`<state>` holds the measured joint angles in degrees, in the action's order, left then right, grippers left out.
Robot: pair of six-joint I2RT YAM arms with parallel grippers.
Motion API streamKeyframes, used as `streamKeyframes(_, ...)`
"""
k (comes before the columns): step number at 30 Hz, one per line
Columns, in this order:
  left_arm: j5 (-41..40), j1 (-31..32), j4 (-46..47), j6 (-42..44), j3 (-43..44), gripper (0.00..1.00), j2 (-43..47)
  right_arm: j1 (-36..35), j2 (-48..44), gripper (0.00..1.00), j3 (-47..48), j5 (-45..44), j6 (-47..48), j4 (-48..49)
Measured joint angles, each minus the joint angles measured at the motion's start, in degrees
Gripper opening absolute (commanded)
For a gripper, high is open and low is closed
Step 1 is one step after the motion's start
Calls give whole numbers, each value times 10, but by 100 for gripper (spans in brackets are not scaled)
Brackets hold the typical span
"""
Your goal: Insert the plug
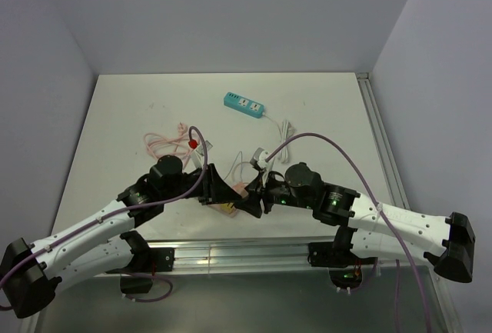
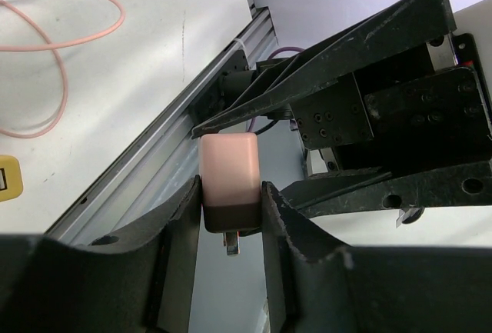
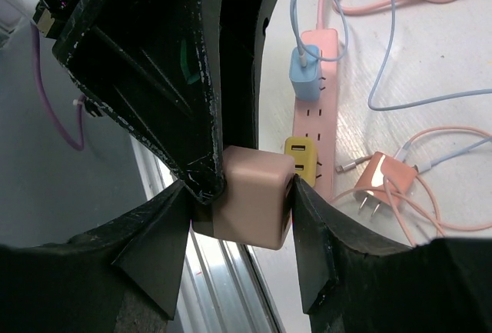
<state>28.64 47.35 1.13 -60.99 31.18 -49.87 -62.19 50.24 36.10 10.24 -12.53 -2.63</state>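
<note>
Because the pink plug (image 2: 228,171) is judged light, hard and smooth, it is pinched on its flat sides by the left end effector (image 2: 231,191) and right end effector (image 3: 241,191), above the near edge of the tabletop (image 1: 154,110).

The plug (image 3: 254,194) sits clamped between left end effector (image 2: 228,202) and right end effector (image 3: 242,214), above the near strip (image 3: 319,118) at the tabletop's (image 1: 323,102) near centre. Far strip (image 1: 244,104) lies beyond. Cable coil (image 1: 165,142) lies left.
</note>
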Motion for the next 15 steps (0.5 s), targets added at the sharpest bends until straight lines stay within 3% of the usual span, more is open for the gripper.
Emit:
streamKeyframes(4,0,0,0,-2,0,22,1,-3,0,1,0,-6,0,-1)
streamKeyframes(5,0,0,0,-2,0,20,1,-5,0,5,0,-8,0,-1)
streamKeyframes(7,0,0,0,-2,0,5,2,-6,2,10,3,-11,0,-3)
streamKeyframes(8,0,0,0,-1,0,0,2,-7,3,16,4,-13,0,-4)
streamKeyframes(10,-2,0,-3,-1,0,0,2,-9,8,29,8,-14,0,-9)
streamKeyframes(11,-4,0,-5,0,0,0,3,-9,12,47,12,-16,-1,-14)
streamKeyframes(13,-10,0,-12,3,0,0,5,-10,20,59,19,-19,-5,-23)
streamKeyframes(14,-14,0,-15,3,0,0,7,-11,23,74,23,-22,-9,-28)
streamKeyframes(15,-18,1,-19,5,0,0,9,-11,25,76,26,-26,-16,-31)
